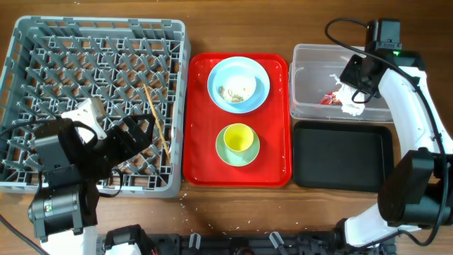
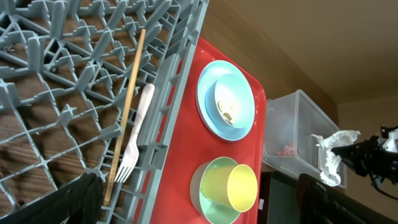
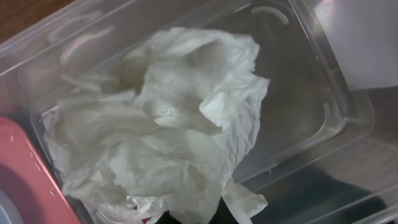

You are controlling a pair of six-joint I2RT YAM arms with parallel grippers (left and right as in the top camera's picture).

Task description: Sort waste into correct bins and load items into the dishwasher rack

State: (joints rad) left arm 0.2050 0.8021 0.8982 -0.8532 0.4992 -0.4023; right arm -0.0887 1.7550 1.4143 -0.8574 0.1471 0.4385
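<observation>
My right gripper [image 1: 352, 91] is shut on the crumpled white napkin [image 1: 351, 105], which it holds over the clear tub [image 1: 311, 78]. Red wrapper bits [image 1: 328, 99] lie inside the tub. In the right wrist view the napkin [image 3: 161, 137] fills the frame above the tub [image 3: 305, 106]. My left gripper [image 1: 133, 138] hangs open over the grey rack [image 1: 42, 42], near the chopsticks [image 1: 157, 120] and the white fork [image 2: 134, 146] that lie in it. The blue plate [image 1: 238, 74] with food scraps [image 1: 233, 91] and the yellow-green cup [image 1: 238, 138] on its saucer stand on the red tray [image 1: 202, 156].
The shallow black tray [image 1: 342, 154] lies in front of the clear tub, at the table's right. The red tray sits between the rack and the two bins. Small crumbs dot the wooden table [image 1: 212, 205] near the front edge.
</observation>
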